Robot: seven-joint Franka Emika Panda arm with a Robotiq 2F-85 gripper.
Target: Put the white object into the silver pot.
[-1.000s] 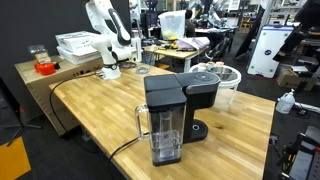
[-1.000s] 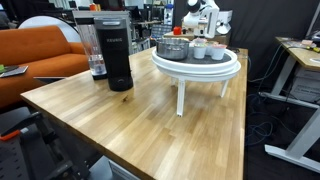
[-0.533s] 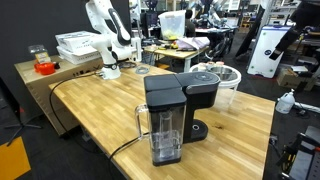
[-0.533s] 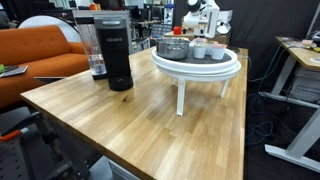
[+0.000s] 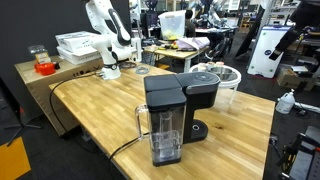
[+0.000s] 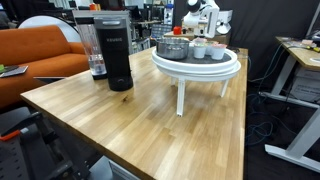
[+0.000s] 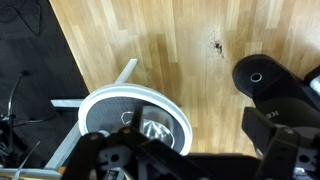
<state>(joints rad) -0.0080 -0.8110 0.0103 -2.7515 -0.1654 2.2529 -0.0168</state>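
A white round raised tray stands on the wooden table. On it is the silver pot, low and wide, with a small white object and another white cup-like piece beside it. In the wrist view the pot shows inside the tray's white rim, and the white object is hidden. My gripper is high above the table, apart from the tray, its dark fingers spread wide and empty. The white arm rises at the table's far end, also visible in an exterior view.
A black coffee maker with a clear jug stands near the tray; it also shows in an exterior view and in the wrist view. A cable runs across the table. An orange sofa is beside the table.
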